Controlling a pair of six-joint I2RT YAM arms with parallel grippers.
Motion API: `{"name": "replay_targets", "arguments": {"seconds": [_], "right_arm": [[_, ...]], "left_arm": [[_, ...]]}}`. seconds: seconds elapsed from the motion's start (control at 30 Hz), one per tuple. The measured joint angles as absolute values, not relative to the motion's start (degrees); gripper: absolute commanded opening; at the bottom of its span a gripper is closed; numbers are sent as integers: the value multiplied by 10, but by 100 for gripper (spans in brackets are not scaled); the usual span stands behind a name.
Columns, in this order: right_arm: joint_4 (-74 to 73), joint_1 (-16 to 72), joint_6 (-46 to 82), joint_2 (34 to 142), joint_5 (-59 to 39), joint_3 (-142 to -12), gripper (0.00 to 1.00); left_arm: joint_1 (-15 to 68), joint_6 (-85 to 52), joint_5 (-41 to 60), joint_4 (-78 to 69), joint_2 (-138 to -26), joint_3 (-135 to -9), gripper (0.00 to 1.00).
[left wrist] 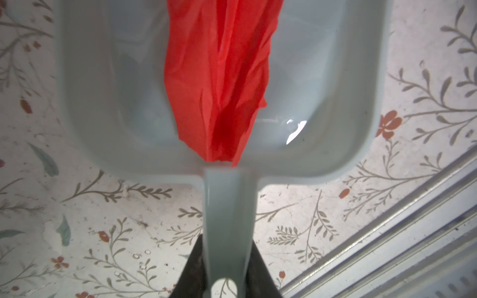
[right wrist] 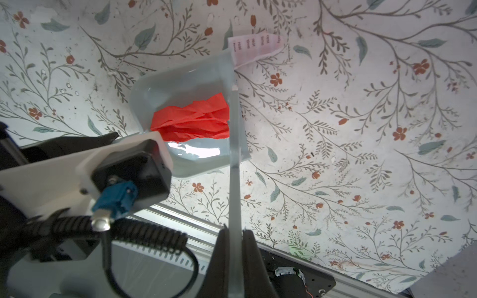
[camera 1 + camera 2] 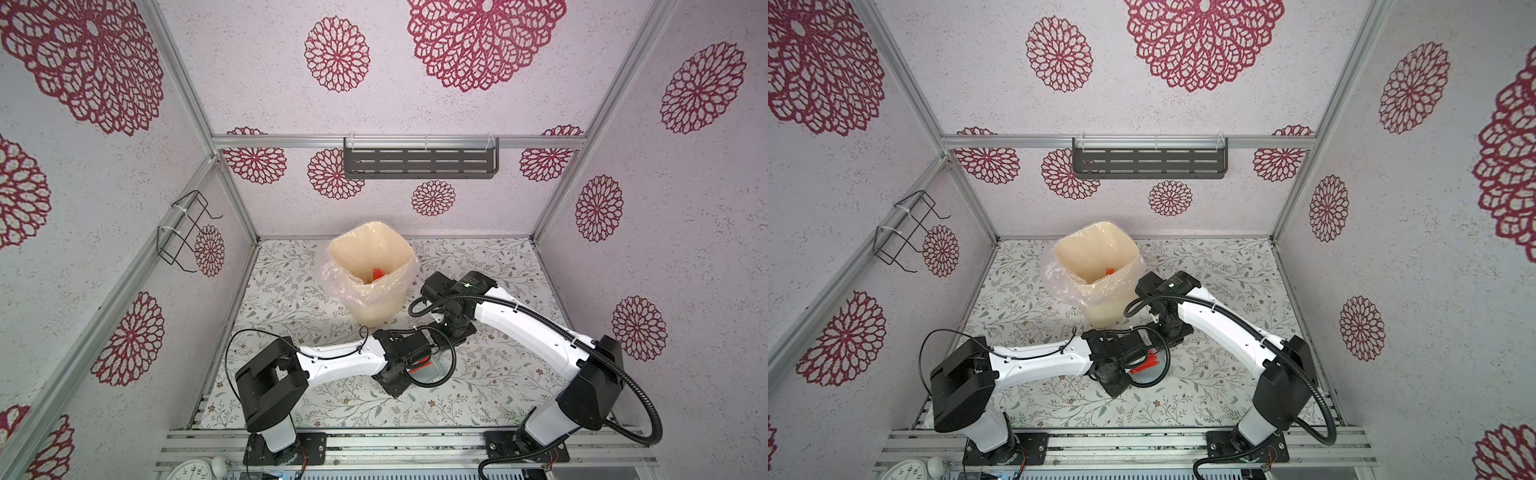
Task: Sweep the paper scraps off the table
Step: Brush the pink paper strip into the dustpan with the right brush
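Observation:
My left gripper is shut on the handle of a pale blue dustpan that lies on the table. A crumpled red paper scrap fills the middle of the pan, and it also shows in both top views. My right gripper is shut on the thin pale handle of a brush, whose head stands at the pan's open mouth. A white paper scrap with faint print lies on the table just outside one corner of the mouth. My wrists hide the jaws in both top views.
A cream bin with a clear plastic liner stands behind the arms, with red scraps in its bottom. A grey shelf hangs on the back wall and a wire rack on the left wall. An aluminium rail borders the table's front edge.

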State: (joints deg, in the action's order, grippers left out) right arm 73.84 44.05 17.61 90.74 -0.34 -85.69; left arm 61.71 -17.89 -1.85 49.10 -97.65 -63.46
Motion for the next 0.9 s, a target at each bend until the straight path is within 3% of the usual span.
{"name": "replay_targets", "arguments": {"seconds": [0.37, 0.53, 0.9], "right_arm": [[724, 378, 124, 966, 88, -932, 0], [710, 378, 95, 1020, 82, -946, 0], [709, 393, 49, 1022, 53, -946, 0]], "left_arm": [[606, -222, -18, 477, -967, -602, 0], [606, -234, -16, 481, -948, -588, 0], [575, -223, -5, 482, -959, -591, 0]]}}
